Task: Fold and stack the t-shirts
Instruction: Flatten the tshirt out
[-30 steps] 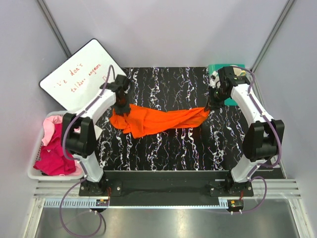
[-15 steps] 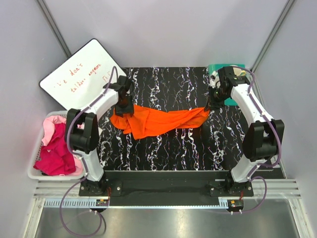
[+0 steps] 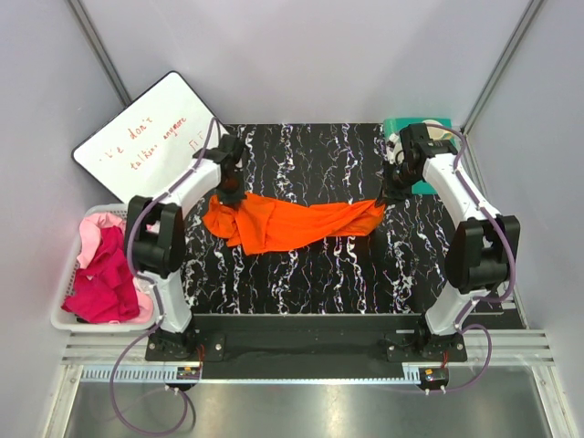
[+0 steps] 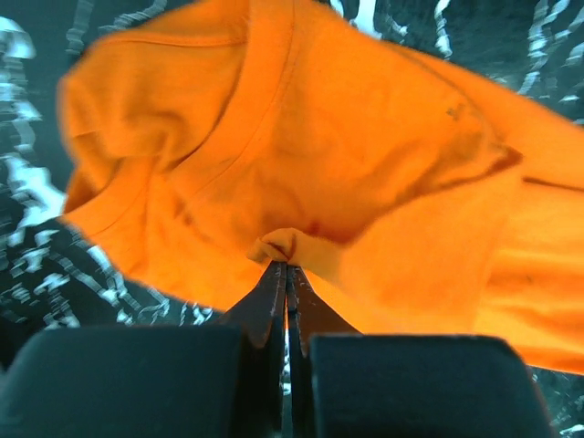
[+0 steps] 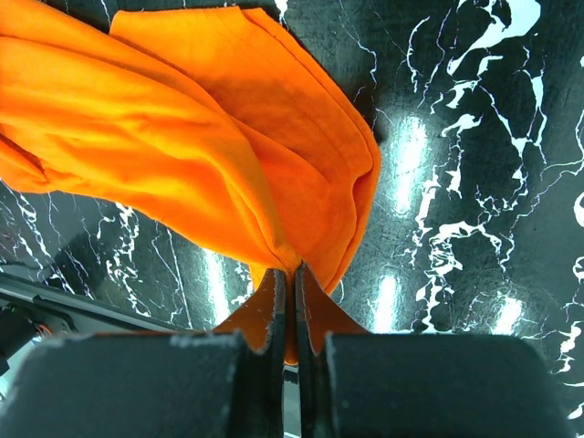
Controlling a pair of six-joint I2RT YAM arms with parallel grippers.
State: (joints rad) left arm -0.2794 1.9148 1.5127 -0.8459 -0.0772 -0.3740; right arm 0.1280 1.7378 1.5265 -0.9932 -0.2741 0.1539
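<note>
The bright orange t-shirt lies stretched left to right across the black marbled table, crumpled along its length. My left gripper is at the shirt's left end. In the left wrist view, the left gripper is shut, pinching a small fold of the orange t-shirt near the collar. My right gripper holds the right end. In the right wrist view, the right gripper is shut, with the orange t-shirt pinched between its fingers. A magenta t-shirt and a pale pink t-shirt lie in a basket.
A white basket stands off the table's left edge. A whiteboard with red writing leans at the back left. A teal-green mat lies at the back right corner, behind the right arm.
My left gripper opened, then shut again on the shirt's left end, shifting slightly toward the back. The right gripper and the shirt's right end have stayed put.
</note>
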